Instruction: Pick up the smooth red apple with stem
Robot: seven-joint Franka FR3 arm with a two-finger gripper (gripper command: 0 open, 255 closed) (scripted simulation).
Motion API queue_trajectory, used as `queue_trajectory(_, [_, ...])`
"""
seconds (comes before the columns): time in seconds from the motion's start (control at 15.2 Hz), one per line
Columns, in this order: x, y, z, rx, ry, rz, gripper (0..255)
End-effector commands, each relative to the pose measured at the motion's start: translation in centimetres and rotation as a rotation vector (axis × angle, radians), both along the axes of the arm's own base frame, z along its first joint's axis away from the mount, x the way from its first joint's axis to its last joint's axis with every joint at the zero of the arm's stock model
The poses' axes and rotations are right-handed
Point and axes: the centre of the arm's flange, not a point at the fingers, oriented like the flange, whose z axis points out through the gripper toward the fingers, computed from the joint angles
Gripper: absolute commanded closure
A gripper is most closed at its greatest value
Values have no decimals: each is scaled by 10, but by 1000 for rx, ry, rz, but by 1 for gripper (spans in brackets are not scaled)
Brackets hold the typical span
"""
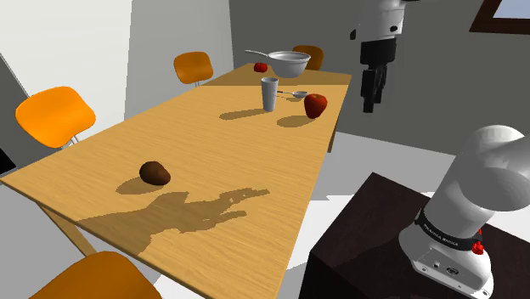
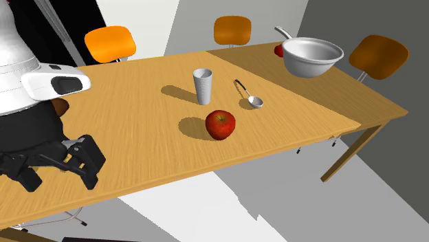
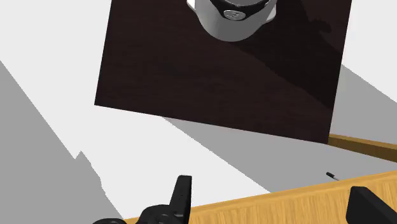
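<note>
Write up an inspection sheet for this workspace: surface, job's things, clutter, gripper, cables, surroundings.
Surface: long wooden table, with the arm's shadow across its near part.
Job's things: red apple, upright, near the table edge on the stand's side, untouched.
Clutter: grey cup and spoon beside the apple; grey pan at the far end with a small red thing next to it, too hidden to identify; brown lump alone on the near part.
Gripper: gripper open, empty, raised in the air apart from the apple.
Cables: nothing seen.
Surroundings: orange chairs around the table, dark stand, grey walls.
</note>
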Motion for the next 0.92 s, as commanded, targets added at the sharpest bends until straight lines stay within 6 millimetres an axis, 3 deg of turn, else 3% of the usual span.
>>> queue_trajectory(0.0, [0, 0, 0, 0, 0, 0, 0])
queue_trajectory(0.86, [131, -82, -34, -31, -90, -303, 0])
